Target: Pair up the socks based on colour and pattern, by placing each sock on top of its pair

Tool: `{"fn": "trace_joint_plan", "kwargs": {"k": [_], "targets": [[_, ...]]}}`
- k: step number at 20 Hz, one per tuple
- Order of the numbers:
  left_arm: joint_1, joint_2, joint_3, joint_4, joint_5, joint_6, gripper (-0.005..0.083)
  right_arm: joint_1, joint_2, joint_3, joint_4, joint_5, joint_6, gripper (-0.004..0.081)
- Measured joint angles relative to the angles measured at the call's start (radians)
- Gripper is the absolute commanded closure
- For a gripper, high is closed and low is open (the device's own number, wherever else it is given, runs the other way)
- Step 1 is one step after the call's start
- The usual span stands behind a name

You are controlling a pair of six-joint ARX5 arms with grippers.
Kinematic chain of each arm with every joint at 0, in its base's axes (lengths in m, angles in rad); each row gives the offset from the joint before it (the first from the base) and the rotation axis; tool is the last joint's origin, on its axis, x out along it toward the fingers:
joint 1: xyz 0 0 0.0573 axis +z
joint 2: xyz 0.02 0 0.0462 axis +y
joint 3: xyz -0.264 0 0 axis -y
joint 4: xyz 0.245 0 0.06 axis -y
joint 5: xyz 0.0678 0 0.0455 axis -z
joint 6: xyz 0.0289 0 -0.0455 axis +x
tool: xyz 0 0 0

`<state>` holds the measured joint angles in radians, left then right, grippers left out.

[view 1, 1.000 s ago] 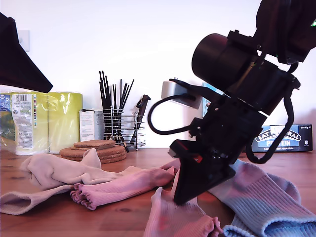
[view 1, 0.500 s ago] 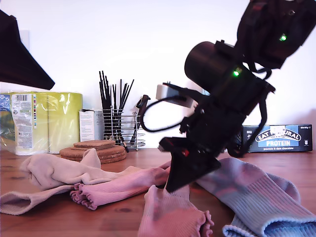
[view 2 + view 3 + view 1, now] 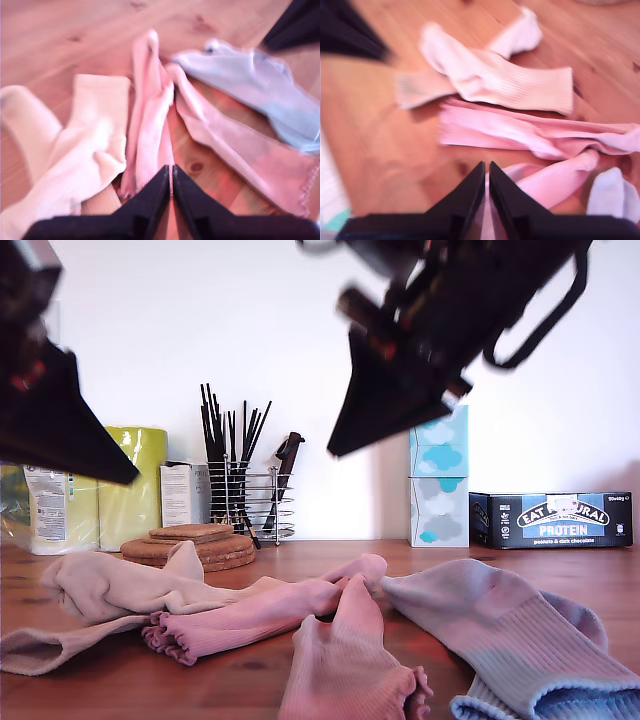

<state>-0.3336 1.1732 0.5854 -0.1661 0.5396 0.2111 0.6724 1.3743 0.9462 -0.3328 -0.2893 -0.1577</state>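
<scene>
Both hands raised, closed, empty; pink socks (image 3: 270, 612) on table below.

Socks spread loose on the wooden table, none stacked neatly.

From my exterior view, the beige socks (image 3: 110, 590) lie crumpled at nine o'clock, one pink sock (image 3: 260, 612) stretches flat across the centre, a second pink sock (image 3: 345, 670) points toward six o'clock, and the ribbed blue-lavender sock (image 3: 510, 630) lies at four o'clock.
</scene>
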Motion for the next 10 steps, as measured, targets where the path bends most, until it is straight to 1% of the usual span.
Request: {"fn": "trace_joint_plan", "kwargs": {"k": [1,4,5,10], "targets": [[-0.012,0.040,0.000,0.026,0.000,0.034,0.0693,0.005,-0.041,0.000,-0.031,-0.001,0.001,0.0782],[-0.026,0.147,0.000,0.092,-0.001,0.090,0.0439,0.011,-0.194,0.000,-0.133,0.000,0.002,0.0782],[-0.027,0.180,0.000,0.109,-0.006,0.093,0.0408,0.011,-0.245,0.000,-0.159,0.009,0.002,0.0782],[-0.035,0.299,0.000,0.166,-0.048,0.096,0.0408,0.010,-0.478,-0.011,-0.247,0.083,0.002,0.0782]]}}
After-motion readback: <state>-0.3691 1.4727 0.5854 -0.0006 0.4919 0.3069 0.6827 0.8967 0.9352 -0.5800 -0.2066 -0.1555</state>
